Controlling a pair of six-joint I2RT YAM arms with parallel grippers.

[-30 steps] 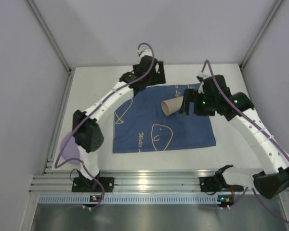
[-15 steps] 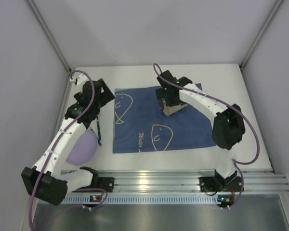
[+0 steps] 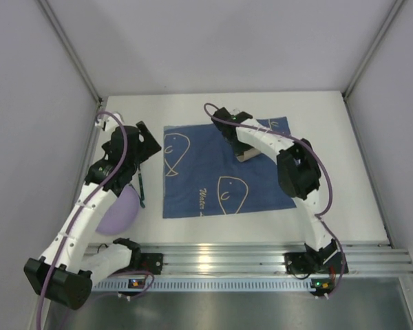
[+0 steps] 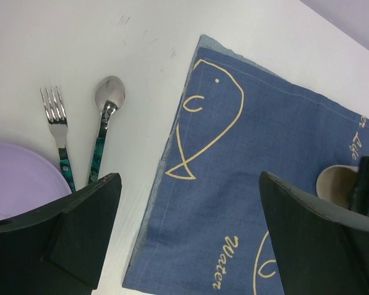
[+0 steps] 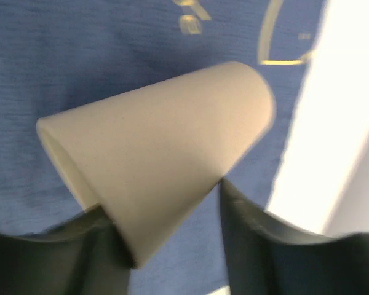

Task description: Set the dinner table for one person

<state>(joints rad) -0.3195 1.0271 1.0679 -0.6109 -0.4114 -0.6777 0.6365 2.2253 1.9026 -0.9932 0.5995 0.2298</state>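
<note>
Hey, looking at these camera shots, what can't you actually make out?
Cup: top view, the right arm covers most of it; left wrist view, only part of its mouth shows.
Right gripper: right wrist view is blurred, so contact with the cup is unclear.
Purple plate: left wrist view, cut off by the frame and a left gripper finger.
Fork and spoon: handle ends hidden behind that finger.

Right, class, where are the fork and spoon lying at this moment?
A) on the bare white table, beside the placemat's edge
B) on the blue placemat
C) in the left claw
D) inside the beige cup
A: the fork and spoon lie side by side on the white table, just off the edge of the blue placemat.
</note>
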